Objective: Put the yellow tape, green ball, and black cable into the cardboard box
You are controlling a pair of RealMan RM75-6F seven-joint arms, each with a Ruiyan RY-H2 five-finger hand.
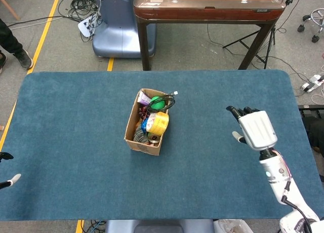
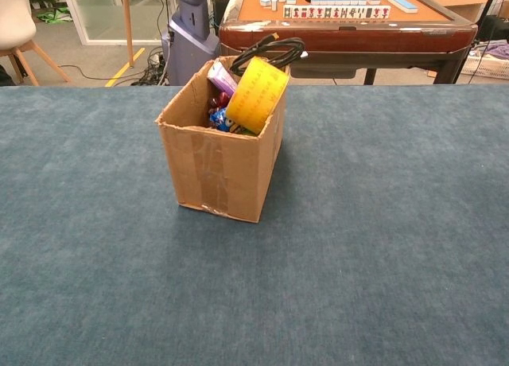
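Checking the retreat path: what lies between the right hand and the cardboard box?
Only bare blue table cover. In the head view, nothing sits between the right hand and the cardboard box; the chest view doesn't show the hand.

A big blue cloth (image 1: 76,142) covers the table. Behind it stands a brown game table (image 2: 342,20) with small tiles (image 2: 334,12) set in a row on top. A blue-grey machine base (image 1: 119,25) sits on the floor beside it, near a mess of wires (image 1: 83,12). Yellow lines (image 1: 45,30) run along the floor. A white chair (image 2: 20,32) stands far left.
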